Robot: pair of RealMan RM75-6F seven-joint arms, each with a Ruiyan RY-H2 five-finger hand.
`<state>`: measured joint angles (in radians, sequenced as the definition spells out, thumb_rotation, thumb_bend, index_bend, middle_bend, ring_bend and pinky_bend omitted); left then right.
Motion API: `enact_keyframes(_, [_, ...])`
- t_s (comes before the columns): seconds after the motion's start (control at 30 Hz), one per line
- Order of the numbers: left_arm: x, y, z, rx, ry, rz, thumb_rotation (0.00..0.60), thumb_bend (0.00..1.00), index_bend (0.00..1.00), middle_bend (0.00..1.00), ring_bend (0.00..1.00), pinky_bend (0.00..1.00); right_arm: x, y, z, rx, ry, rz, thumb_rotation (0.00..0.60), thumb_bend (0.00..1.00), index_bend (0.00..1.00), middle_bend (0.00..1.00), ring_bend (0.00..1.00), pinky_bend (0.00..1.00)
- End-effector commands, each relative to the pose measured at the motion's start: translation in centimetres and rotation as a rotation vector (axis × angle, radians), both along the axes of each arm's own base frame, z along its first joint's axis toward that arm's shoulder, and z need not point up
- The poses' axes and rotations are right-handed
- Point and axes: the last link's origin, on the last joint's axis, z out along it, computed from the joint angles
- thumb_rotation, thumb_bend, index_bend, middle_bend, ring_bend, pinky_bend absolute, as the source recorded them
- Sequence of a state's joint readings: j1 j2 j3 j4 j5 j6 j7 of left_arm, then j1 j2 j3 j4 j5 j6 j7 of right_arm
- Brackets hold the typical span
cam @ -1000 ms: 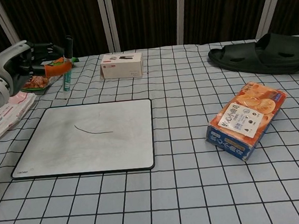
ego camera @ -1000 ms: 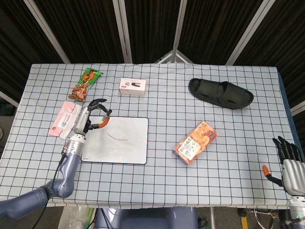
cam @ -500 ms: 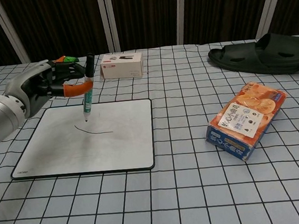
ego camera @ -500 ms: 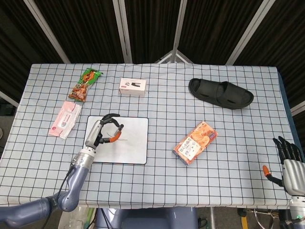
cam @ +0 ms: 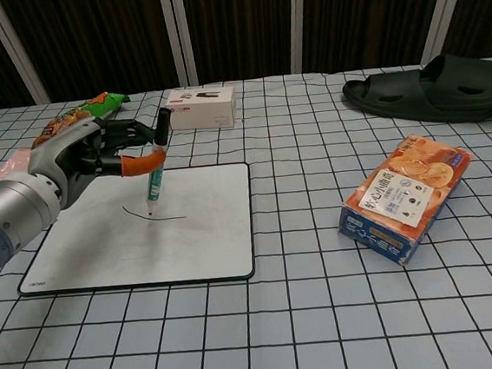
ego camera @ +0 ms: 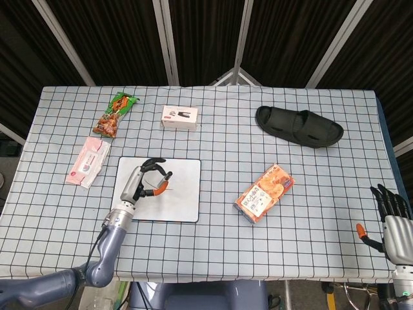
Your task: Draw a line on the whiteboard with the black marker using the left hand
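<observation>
The whiteboard [cam: 189,229] [ego camera: 181,197] lies on the checked cloth at the left, with a short curved black line [cam: 172,216] drawn on it. My left hand [cam: 95,155] [ego camera: 143,181] hovers over the board and grips the black marker [cam: 157,162], which stands nearly upright with its tip down at the line's left part. Whether the tip touches the board cannot be told. My right hand [ego camera: 390,223] hangs off the table's front right corner, fingers spread, holding nothing.
An orange snack box [cam: 404,195] lies right of the board, a black slipper [cam: 433,88] at the back right, a small white box [cam: 201,107] behind the board. A green snack bag [ego camera: 115,113] and a pink wipes pack [ego camera: 87,161] lie at the far left.
My left hand has carried the marker from the board's left edge in over the board and lowered its tip to the drawn line. The right hand has stayed put.
</observation>
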<state>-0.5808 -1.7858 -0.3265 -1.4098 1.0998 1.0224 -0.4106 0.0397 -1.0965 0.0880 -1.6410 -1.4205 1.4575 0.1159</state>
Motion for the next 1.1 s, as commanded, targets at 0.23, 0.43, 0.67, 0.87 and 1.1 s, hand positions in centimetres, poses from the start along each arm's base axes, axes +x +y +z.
enact_keyframes(0.23, [0.03,0.04,-0.36,-0.002,-0.004,0.007,0.6,0.59,0.75,0.21,0.1,0.2,0.07,0.04,-0.04,0.001,-0.001,0.002,0.6,0.34,0.0,0.0,0.0,0.0])
enact_keyframes(0.43, [0.1,0.04,-0.65,-0.005,-0.002,0.007,0.6,0.59,0.75,0.21,0.1,0.2,0.07,0.0,-0.03,0.0,-0.001,0.001,0.6,0.34,0.0,0.0,0.0,0.0])
enact_keyframes(0.67, [0.19,0.28,-0.7,0.003,-0.003,0.007,0.6,0.59,0.75,0.21,0.1,0.2,0.05,0.01,0.01,0.001,0.0,0.001,0.6,0.34,0.0,0.0,0.0,0.0])
enact_keyframes(0.87, [0.28,0.43,-0.73,0.005,0.0,0.003,0.6,0.59,0.75,0.21,0.1,0.2,0.05,0.03,-0.02,0.001,-0.001,0.001,0.6,0.34,0.0,0.0,0.0,0.0])
enact_keyframes(1.1, [0.17,0.41,-1.1,-0.004,0.013,0.007,0.6,0.59,0.75,0.21,0.1,0.2,0.06,0.01,0.0,0.001,0.001,0.003,0.6,0.34,0.0,0.0,0.0,0.0])
